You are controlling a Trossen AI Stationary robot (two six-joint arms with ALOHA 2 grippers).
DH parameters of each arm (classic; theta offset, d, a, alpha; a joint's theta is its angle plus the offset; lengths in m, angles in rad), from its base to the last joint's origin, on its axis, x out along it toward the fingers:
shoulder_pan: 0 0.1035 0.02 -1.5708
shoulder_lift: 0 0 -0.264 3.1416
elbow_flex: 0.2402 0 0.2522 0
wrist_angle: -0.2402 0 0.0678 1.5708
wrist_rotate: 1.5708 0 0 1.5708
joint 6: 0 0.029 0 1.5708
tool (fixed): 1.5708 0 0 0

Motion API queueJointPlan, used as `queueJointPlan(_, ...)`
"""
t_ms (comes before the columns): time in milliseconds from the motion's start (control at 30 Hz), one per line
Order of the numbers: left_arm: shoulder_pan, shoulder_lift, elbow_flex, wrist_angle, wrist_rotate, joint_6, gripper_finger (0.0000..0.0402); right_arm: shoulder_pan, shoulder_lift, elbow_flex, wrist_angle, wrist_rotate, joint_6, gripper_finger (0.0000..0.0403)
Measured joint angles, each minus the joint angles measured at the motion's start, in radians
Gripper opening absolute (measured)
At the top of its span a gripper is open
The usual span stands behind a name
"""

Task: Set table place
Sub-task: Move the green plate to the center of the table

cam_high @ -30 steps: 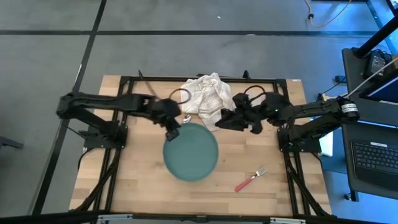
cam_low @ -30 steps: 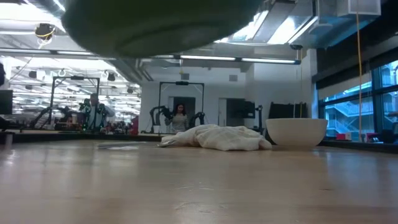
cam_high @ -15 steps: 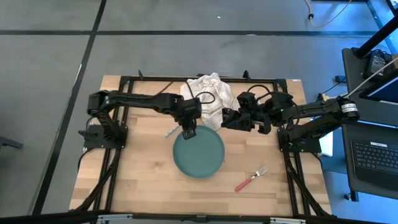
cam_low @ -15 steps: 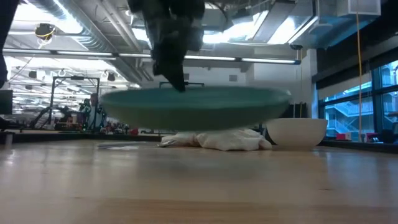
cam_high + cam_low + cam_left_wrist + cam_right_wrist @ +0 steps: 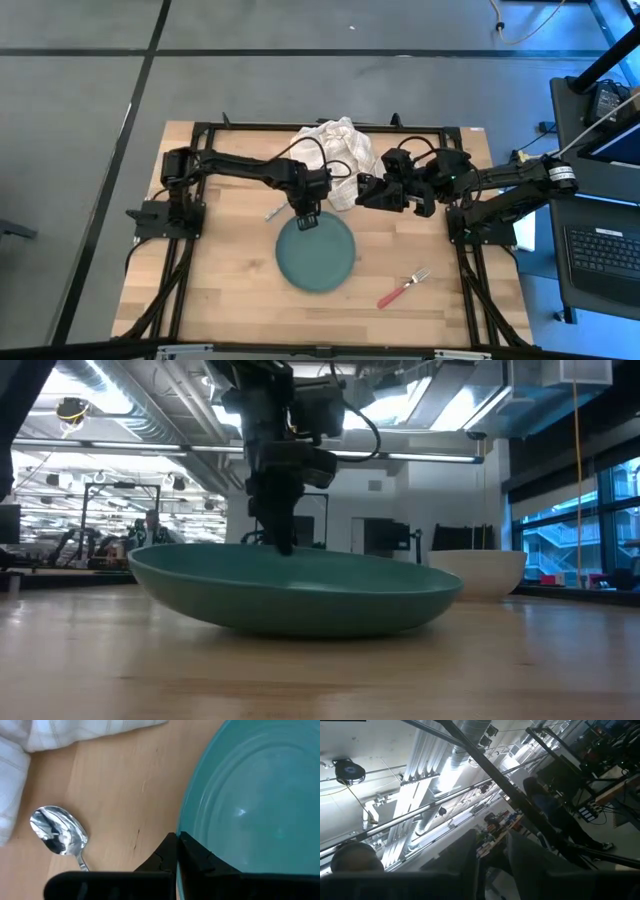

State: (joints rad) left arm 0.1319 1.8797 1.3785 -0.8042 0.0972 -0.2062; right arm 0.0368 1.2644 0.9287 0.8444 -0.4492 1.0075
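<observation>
Plate (image 5: 316, 253) is down now. Half a second ago you had it hanging clear above the desk (image 5: 220, 290); in the low view it now rests on the wood, tilted, its left rim riding higher where your left tool (image 5: 307, 219) pinches it shut. That tool sits at the plate's upper edge in the high view, centre of frame. Your judgement call: placement is nearly done, release comes next.

Right tool (image 5: 362, 193) hovers just right of the cloth (image 5: 330, 150), upper centre, its jaws part open; its camera points up at the ceiling, and you can't tell from these views that it carries anything.

Spoon (image 5: 59, 832) lies just left of the plate: polished metal, oval bowl. Fork (image 5: 402, 287), red handle, lies lower right of the plate. Bowl (image 5: 477, 571): white, smooth, round, behind the plate at the right of the low view.

Plate is teal, glossy, shallow, with faint concentric rings. Desk is pale butcher-block strips. Cloth is crumpled, white, checked.
</observation>
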Motion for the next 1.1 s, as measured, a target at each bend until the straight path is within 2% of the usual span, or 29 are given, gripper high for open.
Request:
queueJointPlan(233, 0.022, 0.000, -0.002, 0.016, -0.005, 0.000, 0.0000, 0.000, 0.000, 0.000, -0.005, 0.000, -0.021, 0.0111)
queueJointPlan(333, 0.023, 0.000, -0.025, 0.058, -0.005, -0.031, 0.0000, 0.000, 0.000, 0.001, -0.061, 0.000, -0.022, 0.0111)
queueJointPlan(567, 0.015, 0.000, -0.032, 0.070, -0.007, -0.045, 0.0000, -0.031, 0.000, 0.001, -0.462, -0.042, -0.067, 0.0111)
queueJointPlan(900, 0.016, 0.000, -0.032, 0.069, -0.007, -0.046, 0.0000, -0.070, 0.000, 0.001, -0.748, -0.102, -0.118, 0.0111)
queueJointPlan(1000, 0.016, 0.000, -0.032, 0.070, -0.008, -0.046, 0.0002, -0.075, 0.000, 0.001, -0.906, -0.083, -0.155, 0.0111)
queueJointPlan(1100, 0.016, 0.000, -0.033, 0.073, -0.008, -0.046, 0.0012, -0.083, 0.000, 0.001, -1.092, -0.013, -0.184, 0.0111)
